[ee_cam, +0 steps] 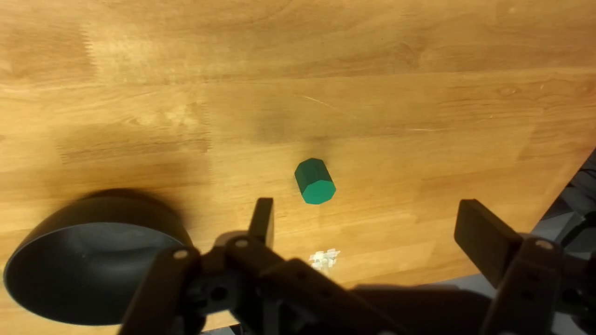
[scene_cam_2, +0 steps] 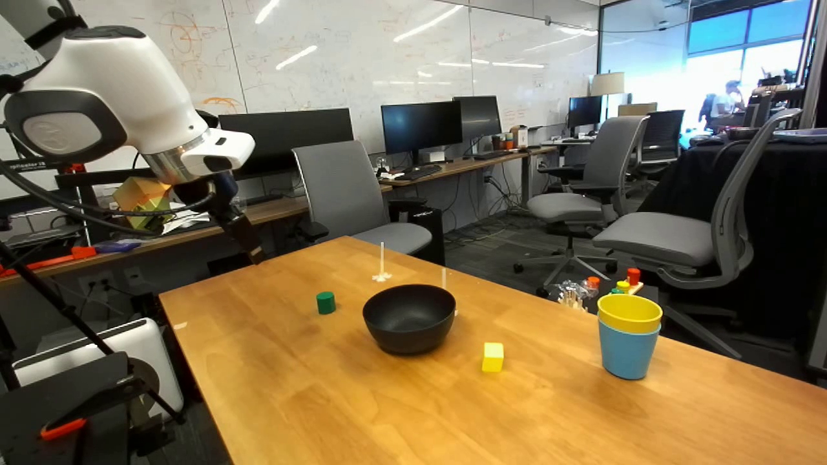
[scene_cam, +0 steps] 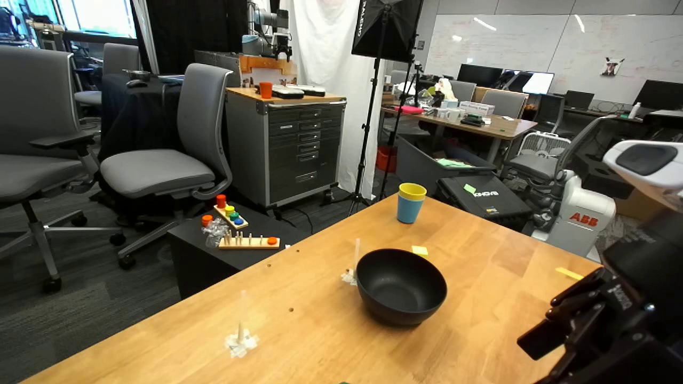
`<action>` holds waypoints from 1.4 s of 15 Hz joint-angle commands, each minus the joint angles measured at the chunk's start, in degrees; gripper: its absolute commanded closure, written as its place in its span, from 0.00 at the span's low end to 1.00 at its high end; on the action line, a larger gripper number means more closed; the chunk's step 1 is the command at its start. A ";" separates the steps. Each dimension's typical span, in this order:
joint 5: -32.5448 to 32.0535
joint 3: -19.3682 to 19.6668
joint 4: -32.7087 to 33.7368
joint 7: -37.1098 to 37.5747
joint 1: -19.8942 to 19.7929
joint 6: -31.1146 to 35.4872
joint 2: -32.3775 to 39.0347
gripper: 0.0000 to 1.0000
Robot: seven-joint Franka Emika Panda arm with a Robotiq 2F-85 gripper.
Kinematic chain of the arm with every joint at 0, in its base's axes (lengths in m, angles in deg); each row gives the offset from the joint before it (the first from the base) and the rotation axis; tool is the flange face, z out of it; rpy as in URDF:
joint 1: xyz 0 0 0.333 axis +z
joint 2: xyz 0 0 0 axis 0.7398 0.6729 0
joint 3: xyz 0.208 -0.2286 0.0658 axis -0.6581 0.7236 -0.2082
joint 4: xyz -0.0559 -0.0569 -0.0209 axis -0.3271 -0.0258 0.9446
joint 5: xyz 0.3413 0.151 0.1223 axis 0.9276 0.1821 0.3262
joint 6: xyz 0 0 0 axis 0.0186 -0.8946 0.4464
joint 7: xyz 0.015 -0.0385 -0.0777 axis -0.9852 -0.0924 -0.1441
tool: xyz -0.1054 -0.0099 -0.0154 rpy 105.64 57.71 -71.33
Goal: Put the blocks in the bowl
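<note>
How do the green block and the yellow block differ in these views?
Colour: the green block is deep green; the yellow block is bright yellow. Shape: in the wrist view the green block has a many-sided end; in the second exterior view the yellow block looks like a cube. Place: in an exterior view, the green block is left of the bowl in the picture, the yellow block right of it. Both rest on the table, outside the bowl.
</note>
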 commanded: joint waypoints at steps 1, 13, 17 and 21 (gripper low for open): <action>0.00 0.00 0.00 0.00 0.00 0.00 0.00 0.00; -8.77 0.67 9.46 5.71 -1.36 -0.11 9.91 0.00; -13.60 2.07 11.57 9.35 -0.62 0.03 13.86 0.00; -17.06 3.96 13.74 13.09 0.34 0.09 17.92 0.00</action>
